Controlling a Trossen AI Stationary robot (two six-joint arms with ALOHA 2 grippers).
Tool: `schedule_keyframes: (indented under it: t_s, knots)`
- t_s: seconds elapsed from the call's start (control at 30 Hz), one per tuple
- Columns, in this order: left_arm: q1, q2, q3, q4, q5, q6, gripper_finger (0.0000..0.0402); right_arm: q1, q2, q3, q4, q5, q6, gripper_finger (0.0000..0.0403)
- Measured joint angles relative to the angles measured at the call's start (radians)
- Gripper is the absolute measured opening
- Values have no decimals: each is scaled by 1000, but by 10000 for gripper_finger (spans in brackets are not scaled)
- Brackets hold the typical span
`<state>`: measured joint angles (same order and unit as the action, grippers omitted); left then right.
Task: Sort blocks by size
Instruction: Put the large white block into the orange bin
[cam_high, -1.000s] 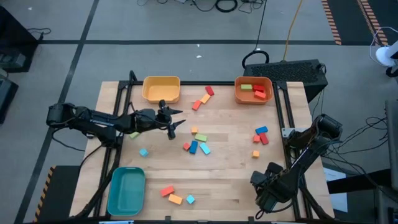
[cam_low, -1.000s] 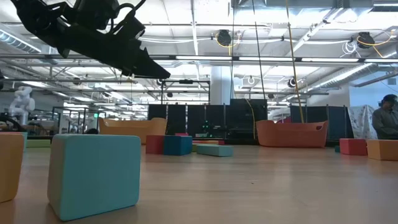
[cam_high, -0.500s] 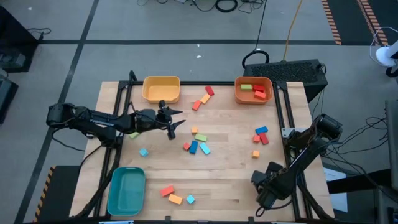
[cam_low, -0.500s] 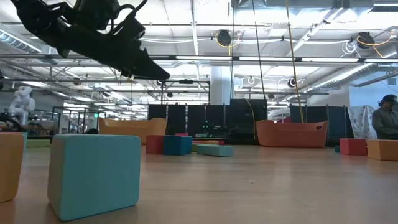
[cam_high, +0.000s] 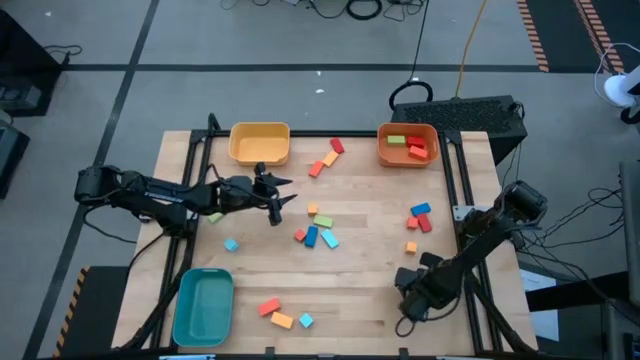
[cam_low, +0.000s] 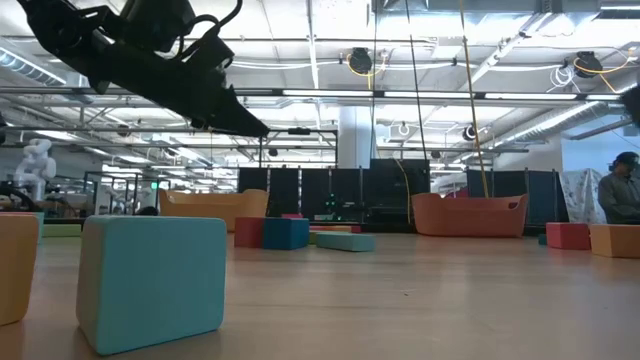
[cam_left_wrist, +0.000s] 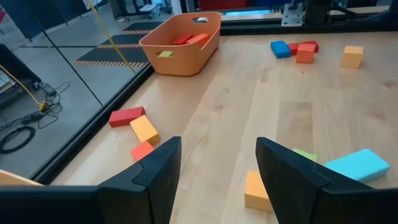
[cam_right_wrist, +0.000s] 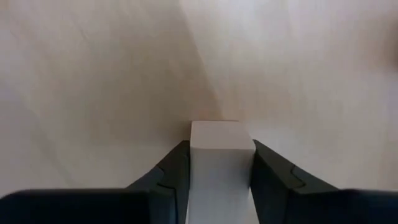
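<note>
Held block: a pale tan rectangular solid block (cam_right_wrist: 221, 168), sitting between the two dark fingers (cam_right_wrist: 171, 171) of the right gripper (cam_right_wrist: 219, 148), low over the bare wood near the table's front right.
Grip: the right pincer is pinching this block, one finger flat on each long side.
Handling, as a judgement: small, rigid and probably light. The smooth faces could slip or twist if held off-centre, so opposite flat sides near the middle look like the best hold.
Breakage: unlikely; a drop would mostly just bounce it away.
Other blocks: a loose red, orange, green and blue cluster (cam_high: 318, 232) lies mid-table, with more at the right and front.
Bins: orange plastic bin (cam_high: 382, 150) with a few blocks inside at back right, yellow bin (cam_high: 234, 145) at back left, teal bin (cam_high: 180, 305) at front left.
Left gripper (cam_left_wrist: 217, 149): raised above the wooden table (cam_high: 370, 300) near the yellow bin, fingers spread, nothing between them.
</note>
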<state>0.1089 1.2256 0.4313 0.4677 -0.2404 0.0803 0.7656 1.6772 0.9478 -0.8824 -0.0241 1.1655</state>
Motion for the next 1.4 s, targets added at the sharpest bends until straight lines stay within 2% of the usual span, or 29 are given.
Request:
schedule_keyframes:
  t_s: [0.2,0.4,0.6,0.9,1.4]
  knots:
    - [0,0,0,-7,-4,-22,210,-112,0,4,-5,18,-166,110]
    - [0,0,0,-7,-5,-22,210,-234,-39,20,-9,127,-373,110]
    - [0,0,0,-7,-5,-22,210,-381,-165,20,-12,266,-542,113]
    - [0,0,0,-7,-6,-22,210,-646,-346,22,-28,391,-833,115]
    - [0,0,0,-8,-7,-22,210,-1126,-363,22,79,475,-1308,115]
